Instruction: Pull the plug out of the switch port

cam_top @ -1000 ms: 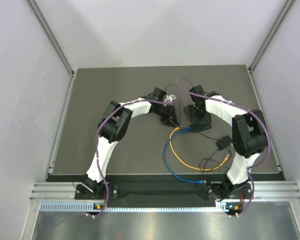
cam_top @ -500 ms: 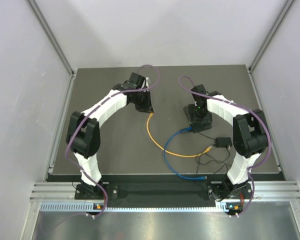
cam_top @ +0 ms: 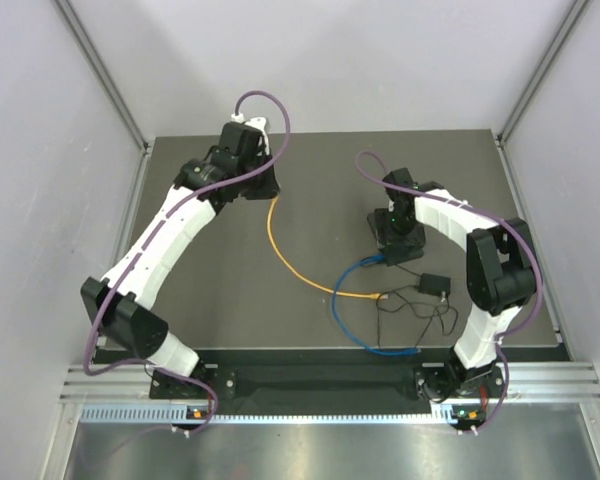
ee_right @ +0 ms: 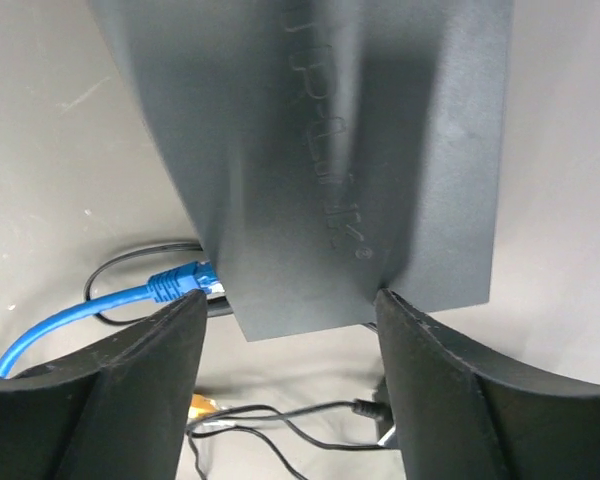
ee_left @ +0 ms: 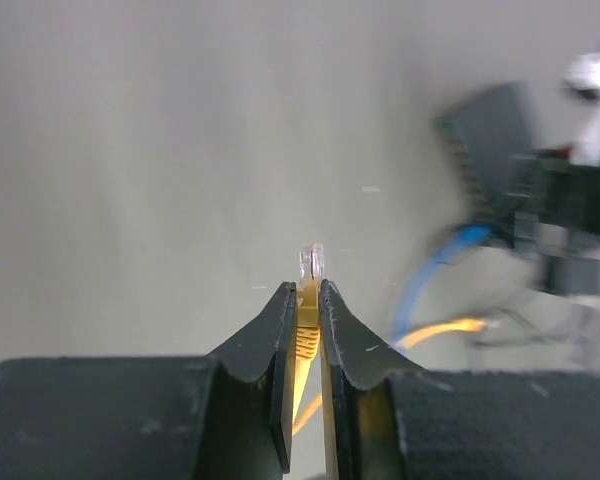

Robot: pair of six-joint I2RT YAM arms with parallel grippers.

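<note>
The flat black switch [cam_top: 400,243] lies right of centre, and my right gripper [cam_top: 395,222] sits on it. In the right wrist view its jaws [ee_right: 290,300] stand wide open, their tips at the switch's [ee_right: 320,150] near edge. A blue plug [ee_right: 180,280] sits in a port on its left side. My left gripper [cam_top: 263,185] is at the far left back, shut on the yellow plug [ee_left: 310,300], whose clear tip pokes out beyond the fingertips. The yellow cable [cam_top: 300,265] trails from it back toward the switch, free of any port.
A small black adapter [cam_top: 435,284] with thin black wire [cam_top: 415,310] lies near the right arm. The blue cable [cam_top: 350,325] loops toward the table's front edge. The yellow cable's other end [cam_top: 378,296] lies loose by the wire. Grey walls close in both sides.
My left gripper has swung from beside the switch to the far left back, carrying the yellow plug and dragging its cable. The right gripper has stayed on the switch.
</note>
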